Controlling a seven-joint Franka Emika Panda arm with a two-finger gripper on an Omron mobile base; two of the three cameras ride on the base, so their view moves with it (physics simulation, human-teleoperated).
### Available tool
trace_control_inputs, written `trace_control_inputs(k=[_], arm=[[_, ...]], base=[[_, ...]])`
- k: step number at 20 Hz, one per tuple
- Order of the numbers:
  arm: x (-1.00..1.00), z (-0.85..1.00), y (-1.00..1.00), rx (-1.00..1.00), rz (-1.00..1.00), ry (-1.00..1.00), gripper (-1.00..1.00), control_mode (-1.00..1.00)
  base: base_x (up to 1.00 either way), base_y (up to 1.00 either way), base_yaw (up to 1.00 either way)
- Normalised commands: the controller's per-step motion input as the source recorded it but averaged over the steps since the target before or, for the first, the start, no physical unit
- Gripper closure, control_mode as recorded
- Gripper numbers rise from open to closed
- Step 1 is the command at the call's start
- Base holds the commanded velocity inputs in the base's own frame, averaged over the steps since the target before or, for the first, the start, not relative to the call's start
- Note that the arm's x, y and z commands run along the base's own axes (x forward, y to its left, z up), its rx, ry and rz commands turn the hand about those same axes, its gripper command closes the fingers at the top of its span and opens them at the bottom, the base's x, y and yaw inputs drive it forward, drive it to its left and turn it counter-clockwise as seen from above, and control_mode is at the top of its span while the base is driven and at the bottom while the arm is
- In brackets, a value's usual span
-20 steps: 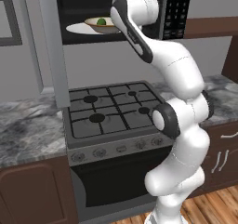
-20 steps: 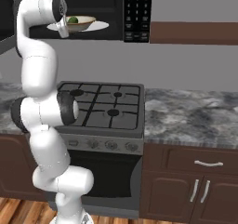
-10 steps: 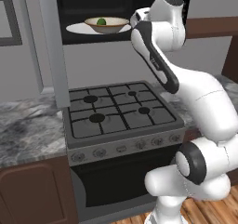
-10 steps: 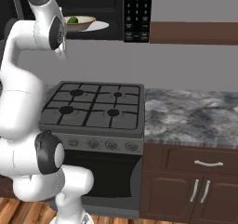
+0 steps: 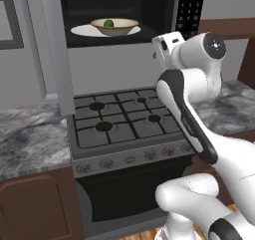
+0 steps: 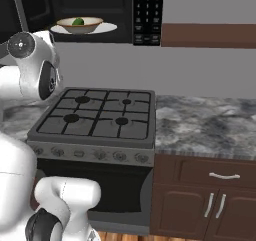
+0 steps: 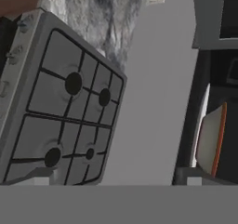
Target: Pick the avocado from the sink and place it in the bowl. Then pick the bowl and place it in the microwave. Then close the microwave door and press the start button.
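Note:
The cream-tan bowl sits on the white turntable plate inside the black microwave, with the dark green avocado in it. From the right I see the same bowl and avocado. The microwave door stands swung open to the left, its grey edge toward me. My gripper hangs in front of the microwave, right of and below the bowl, apart from it. In the hand view the gripper is open and holds nothing, and the bowl shows on its side at the right.
The keypad strip runs down the microwave's right side. A grey gas stove with a black oven front stands below. Marbled counters flank it, with dark wood cabinets underneath.
The gripper has let go of the bowl, which stays in the microwave. The arm has drawn back out of the microwave, down and to the right.

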Motion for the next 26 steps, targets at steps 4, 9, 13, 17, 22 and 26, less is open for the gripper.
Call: trace_control_inputs(k=[4,9,13,17,22,26], arm=[[-1.0,0.19,0.2,0.0,0.0,0.0,-1.0,-1.0],[-1.0,0.0,0.25,0.0,0.0,0.0,-1.0,-1.0],[-1.0,0.0,0.26,0.0,-0.03,-0.01,-1.0,-1.0],[-1.0,0.0,0.36,0.0,-0.08,-0.04,-1.0,-1.0],[-1.0,0.0,0.56,-0.01,-0.15,-0.02,-1.0,-1.0],[-1.0,0.0,0.27,0.0,-0.2,0.0,-1.0,-1.0]], base=[[0.0,0.0,0.0],[0.0,0.0,0.0],[0.0,0.0,0.0],[0.0,0.0,0.0],[0.0,0.0,0.0],[0.0,0.0,0.0]])
